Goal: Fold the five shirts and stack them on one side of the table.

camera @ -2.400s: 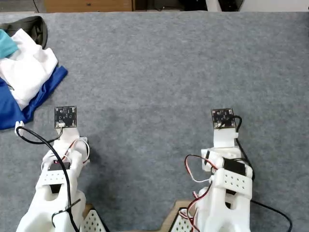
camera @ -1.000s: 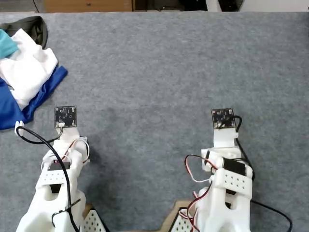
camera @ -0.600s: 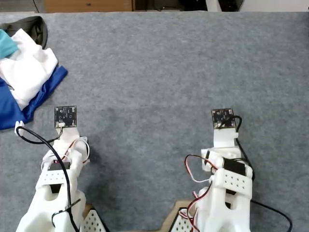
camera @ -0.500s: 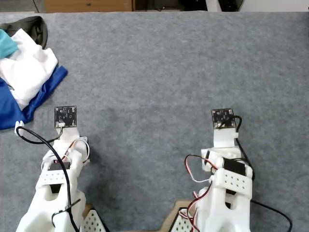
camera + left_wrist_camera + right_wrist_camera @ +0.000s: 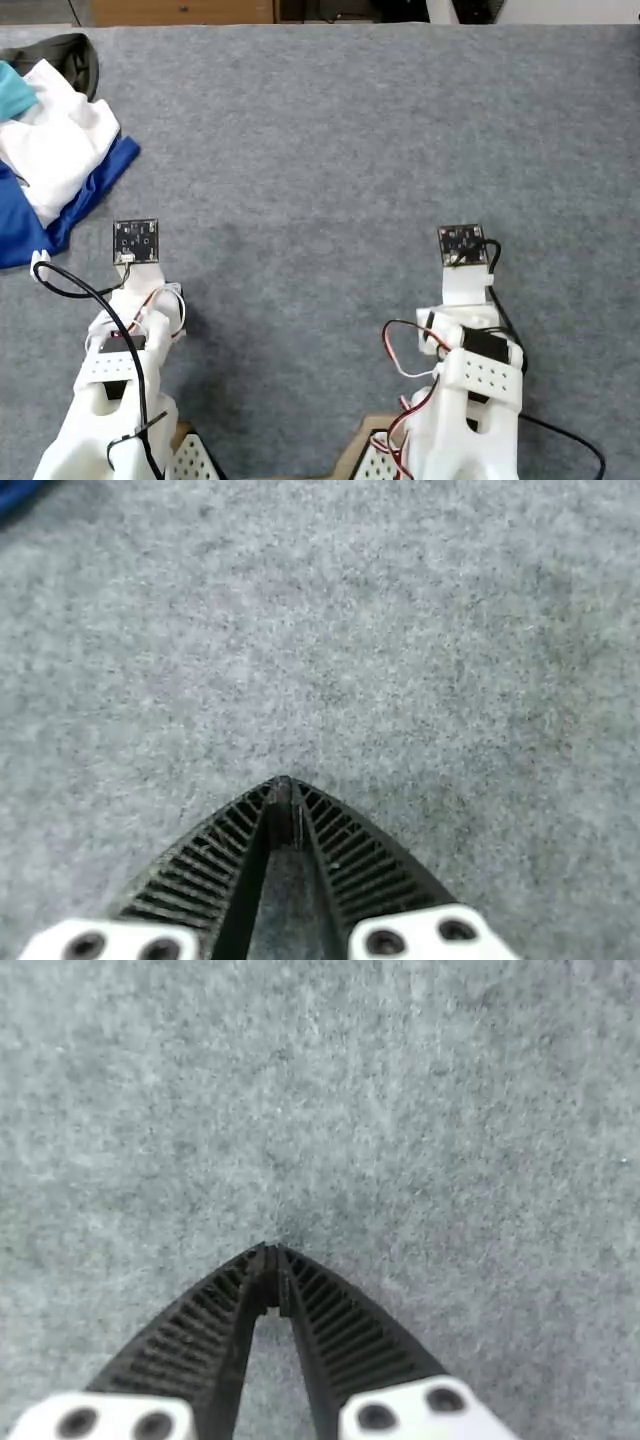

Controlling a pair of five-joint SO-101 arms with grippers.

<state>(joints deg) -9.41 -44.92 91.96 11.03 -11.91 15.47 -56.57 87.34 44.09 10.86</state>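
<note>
From above, a heap of shirts (image 5: 50, 140), white over blue, lies at the far left corner of the grey bench (image 5: 350, 130), near the left arm (image 5: 120, 345) and well apart from the right arm (image 5: 472, 350). Left wrist view: the left gripper (image 5: 283, 788) is pinched together, holding nothing, over the bench. Right wrist view: the right gripper (image 5: 270, 1255) is likewise closed, tips meeting.

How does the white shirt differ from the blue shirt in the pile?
The crumpled white cloth shirt lies on top; the dark blue cloth shirt lies under it, on the grey felt table. The white shirt is bunched in thick folds; the blue one spreads flatter and sticks out past it on the near side. Both are unfolded, in one heap at a far corner.
</note>
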